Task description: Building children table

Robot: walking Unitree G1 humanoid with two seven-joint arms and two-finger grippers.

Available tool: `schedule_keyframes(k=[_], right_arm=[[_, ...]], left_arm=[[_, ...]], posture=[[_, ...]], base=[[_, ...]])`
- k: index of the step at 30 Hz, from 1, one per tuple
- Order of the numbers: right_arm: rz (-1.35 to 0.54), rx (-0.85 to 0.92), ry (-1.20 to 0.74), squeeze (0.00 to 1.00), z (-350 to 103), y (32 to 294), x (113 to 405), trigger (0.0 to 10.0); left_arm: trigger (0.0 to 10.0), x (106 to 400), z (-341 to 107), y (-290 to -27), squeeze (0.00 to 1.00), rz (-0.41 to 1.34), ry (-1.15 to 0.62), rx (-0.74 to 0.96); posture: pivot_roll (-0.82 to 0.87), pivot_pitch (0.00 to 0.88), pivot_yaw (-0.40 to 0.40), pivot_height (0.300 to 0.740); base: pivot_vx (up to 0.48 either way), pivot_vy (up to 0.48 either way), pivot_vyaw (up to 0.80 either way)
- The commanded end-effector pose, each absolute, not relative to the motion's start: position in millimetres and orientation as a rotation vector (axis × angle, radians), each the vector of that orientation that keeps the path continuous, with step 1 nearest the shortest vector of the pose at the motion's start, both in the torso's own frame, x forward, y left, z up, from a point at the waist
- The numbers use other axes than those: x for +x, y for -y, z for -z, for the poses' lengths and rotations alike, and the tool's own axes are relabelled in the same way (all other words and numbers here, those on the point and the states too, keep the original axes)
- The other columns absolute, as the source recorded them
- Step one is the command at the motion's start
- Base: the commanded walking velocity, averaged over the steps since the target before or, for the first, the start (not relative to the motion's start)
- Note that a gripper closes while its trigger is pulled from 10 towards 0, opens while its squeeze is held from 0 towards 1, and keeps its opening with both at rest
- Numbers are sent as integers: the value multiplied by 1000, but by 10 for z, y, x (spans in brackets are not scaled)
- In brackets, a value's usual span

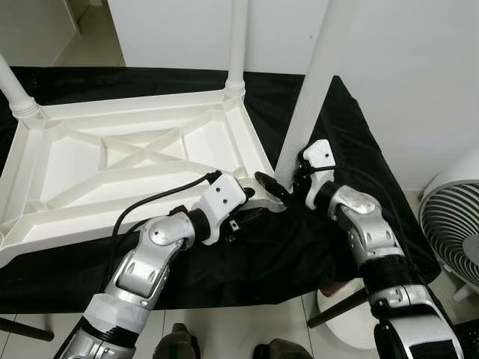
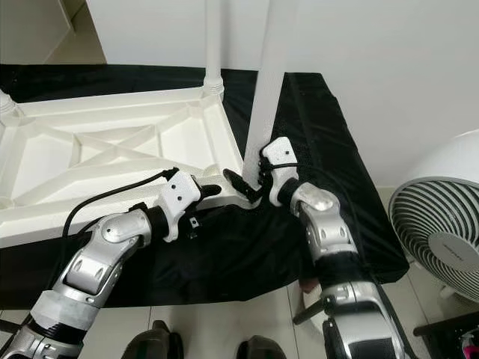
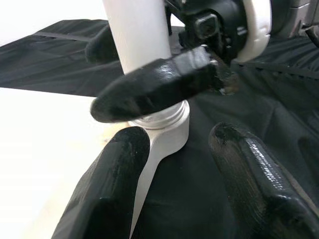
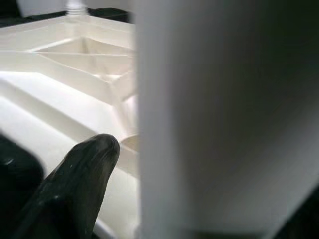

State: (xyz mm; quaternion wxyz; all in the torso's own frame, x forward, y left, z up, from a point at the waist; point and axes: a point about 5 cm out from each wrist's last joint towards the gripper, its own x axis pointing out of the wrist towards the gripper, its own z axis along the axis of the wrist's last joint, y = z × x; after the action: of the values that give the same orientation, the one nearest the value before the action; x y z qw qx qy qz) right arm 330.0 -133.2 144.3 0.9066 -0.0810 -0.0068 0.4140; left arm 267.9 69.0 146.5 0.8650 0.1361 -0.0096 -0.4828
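A white children's table top (image 1: 120, 161) lies upside down on a black cloth (image 1: 352, 142). One white leg (image 1: 238, 45) stands screwed in at its far corner, another (image 1: 15, 90) at the left. My right gripper (image 1: 290, 179) is open around the base of a third leg (image 1: 318, 82), which stands upright at the near right corner socket (image 3: 167, 124). One of its fingers (image 4: 79, 169) lies against the leg (image 4: 224, 119). My left gripper (image 3: 177, 137) is open, its fingers (image 3: 109, 189) on either side of that corner just below the socket.
A white fan (image 1: 453, 232) stands on the floor at the right. The cloth's right edge drops off close behind my right arm. A white wall (image 1: 404, 60) runs behind. A dark support leg (image 1: 337, 308) and a white round object show under the near edge.
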Motion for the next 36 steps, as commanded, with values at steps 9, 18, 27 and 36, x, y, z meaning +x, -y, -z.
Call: schedule_keyframes(k=[9, 18, 27, 36], right_arm=[[-953, -157, -72, 0, -1249, 1324, 3236, 0], [-771, -117, -101, 0, -1174, 1503, 3250, 0], [-428, -41, -93, 0, -1203, 1493, 3313, 0], [-90, 35, -108, 0, -1165, 1137, 3075, 0]], left_arm=[[10000, 2693, -1490, -728, 0, 949, 32, 305], [10000, 2683, -1480, -705, 0, 953, 30, 297], [10000, 2652, -1459, -712, 0, 963, 21, 297], [10000, 2619, -1437, -708, 0, 980, 11, 300]], posture=[[12, 0, -16, 740], [-4, 0, -18, 740], [-3, 0, -23, 740], [-7, 0, -20, 740]], base=[[0, 0, 0], [0, 0, 0], [0, 0, 0], [0, 0, 0]])
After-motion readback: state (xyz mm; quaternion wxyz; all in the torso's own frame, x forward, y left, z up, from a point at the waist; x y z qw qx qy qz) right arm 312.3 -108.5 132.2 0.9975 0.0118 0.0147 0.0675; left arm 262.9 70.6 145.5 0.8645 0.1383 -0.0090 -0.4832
